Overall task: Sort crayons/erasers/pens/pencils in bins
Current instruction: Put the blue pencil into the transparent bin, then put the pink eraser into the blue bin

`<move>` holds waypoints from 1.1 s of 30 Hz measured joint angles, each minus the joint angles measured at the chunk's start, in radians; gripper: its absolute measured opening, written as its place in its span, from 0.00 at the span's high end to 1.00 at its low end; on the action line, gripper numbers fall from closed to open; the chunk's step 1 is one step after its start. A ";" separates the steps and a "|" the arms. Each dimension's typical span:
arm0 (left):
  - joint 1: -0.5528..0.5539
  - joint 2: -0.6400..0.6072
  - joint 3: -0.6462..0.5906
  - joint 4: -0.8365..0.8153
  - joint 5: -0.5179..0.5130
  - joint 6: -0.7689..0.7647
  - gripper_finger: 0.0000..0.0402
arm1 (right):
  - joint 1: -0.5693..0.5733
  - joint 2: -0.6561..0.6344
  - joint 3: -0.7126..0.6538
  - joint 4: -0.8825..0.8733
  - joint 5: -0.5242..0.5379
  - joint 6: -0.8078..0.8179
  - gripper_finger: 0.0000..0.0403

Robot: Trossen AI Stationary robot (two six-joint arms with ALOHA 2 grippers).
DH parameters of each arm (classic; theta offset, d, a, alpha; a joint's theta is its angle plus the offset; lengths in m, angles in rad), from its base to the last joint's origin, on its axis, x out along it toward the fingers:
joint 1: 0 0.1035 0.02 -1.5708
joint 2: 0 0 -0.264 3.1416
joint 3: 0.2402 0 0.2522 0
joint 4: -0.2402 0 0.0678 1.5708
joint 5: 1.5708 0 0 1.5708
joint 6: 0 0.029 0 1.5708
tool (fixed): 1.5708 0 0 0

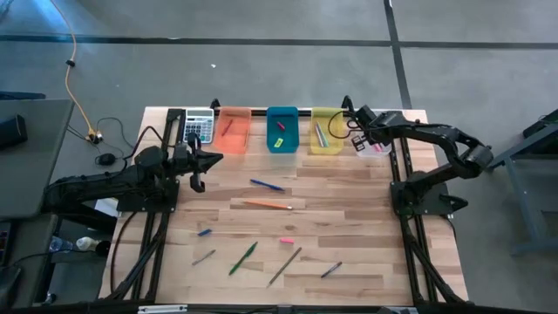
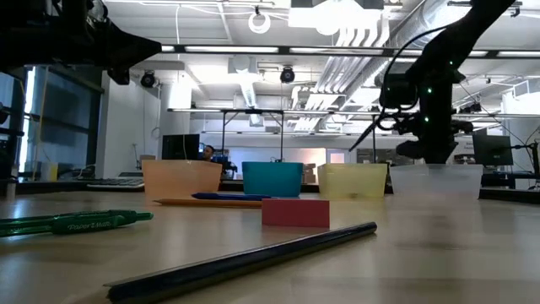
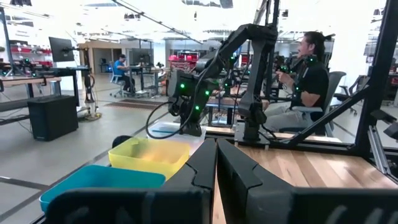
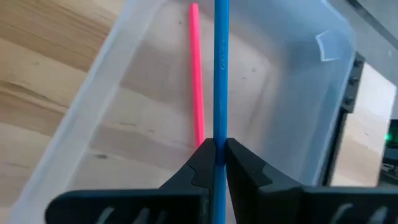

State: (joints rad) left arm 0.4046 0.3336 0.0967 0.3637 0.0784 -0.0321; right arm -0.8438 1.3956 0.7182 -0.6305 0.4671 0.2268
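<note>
Wooden worktop point(image 1: 349, 187) from above: right gripper point(image 1: 356, 122) hovers over the clear bin point(image 1: 377, 146) at the far right corner; left gripper point(image 1: 209, 160) waits, fingers shut, empty. Right wrist: fingers pinch a blue stick point(image 4: 221, 62) above the bin, beside a pink stick point(image 4: 196, 74). Next, I'd say: release.

grey floor point(image 1: 288, 22), bright ceiling lights point(image 2: 337, 17), desks point(image 3: 37, 68) behind

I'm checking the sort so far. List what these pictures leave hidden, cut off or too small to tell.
- Clear bin: right wrist view cuts off its ends; the pink stick runs behind the right gripper, which is shut on a blue stick.
- Clear bin contents: high view, partly hidden under the right arm.
- Orange bin, teal bin, yellow bin: items too small to name in the high view; the walls hide them in the low view.
</note>
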 joint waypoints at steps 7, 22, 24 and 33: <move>0.000 0.000 0.000 0.000 0.000 0.010 0.99 | -0.006 0.000 -0.029 0.072 0.011 -0.010 0.96; 0.000 0.000 0.000 0.000 0.016 0.030 0.99 | -0.003 -0.015 -0.026 0.045 -0.029 -0.019 0.77; 0.000 0.000 0.000 0.000 0.016 0.006 0.99 | 0.011 -0.044 -0.026 0.029 -0.047 -0.022 0.81; -0.030 0.029 0.000 0.002 0.142 0.044 0.99 | 0.197 -0.295 -0.065 0.132 -0.101 -0.018 0.97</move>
State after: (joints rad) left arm 0.3744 0.3631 0.0967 0.3656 0.2204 0.0114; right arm -0.6465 1.1008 0.6536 -0.4982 0.3665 0.2085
